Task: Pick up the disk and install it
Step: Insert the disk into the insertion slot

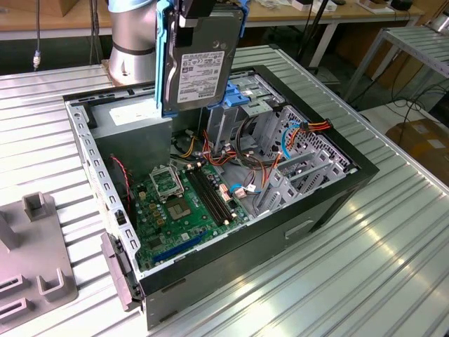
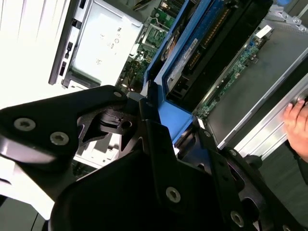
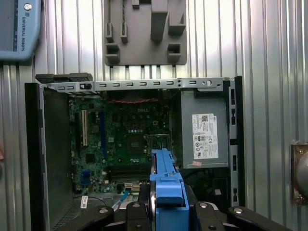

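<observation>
The disk, a grey metal drive with a white label in a bright blue caddy rail, hangs upright above the back of the open computer case. My gripper is shut on its top edge. In the second wrist view the black fingers clamp the blue rail, and the disk extends away from them toward the case interior. In the first wrist view the disk appears edge-on over the motherboard, held in the gripper.
Inside the case stand a grey drive cage with a blue bracket, loose cables and a power supply. A grey fixture block lies on the ribbed metal table. A person's hand rests beside the case.
</observation>
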You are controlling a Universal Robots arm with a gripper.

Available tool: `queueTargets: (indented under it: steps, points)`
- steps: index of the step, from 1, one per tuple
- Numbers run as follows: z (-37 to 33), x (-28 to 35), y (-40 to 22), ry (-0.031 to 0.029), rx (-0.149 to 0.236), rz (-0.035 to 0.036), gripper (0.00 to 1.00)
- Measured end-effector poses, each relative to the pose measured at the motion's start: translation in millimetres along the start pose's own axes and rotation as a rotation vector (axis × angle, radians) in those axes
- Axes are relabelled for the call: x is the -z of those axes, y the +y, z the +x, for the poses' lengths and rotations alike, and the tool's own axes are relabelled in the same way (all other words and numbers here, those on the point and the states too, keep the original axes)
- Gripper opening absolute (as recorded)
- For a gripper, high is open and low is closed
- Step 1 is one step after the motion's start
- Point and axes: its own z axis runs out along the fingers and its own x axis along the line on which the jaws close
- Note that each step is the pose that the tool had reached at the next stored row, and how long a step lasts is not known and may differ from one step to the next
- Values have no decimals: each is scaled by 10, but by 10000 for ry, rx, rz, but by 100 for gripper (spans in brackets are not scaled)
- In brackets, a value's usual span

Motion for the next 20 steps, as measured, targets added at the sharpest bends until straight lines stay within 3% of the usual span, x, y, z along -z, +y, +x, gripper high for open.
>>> queueTargets:
  steps: [6,12,13,15,16,20]
  points:
    - [-5,0,-141,0,0,0,37]
    - [-13,-1,-323,0,0,0,37]
    - [-17,-1,-435,0,0,0,37]
    - [-28,-2,-723,0,0,0,37]
    - [-30,-2,-760,0,0,0,37]
    - [-30,-2,-764,0,-1,0,37]
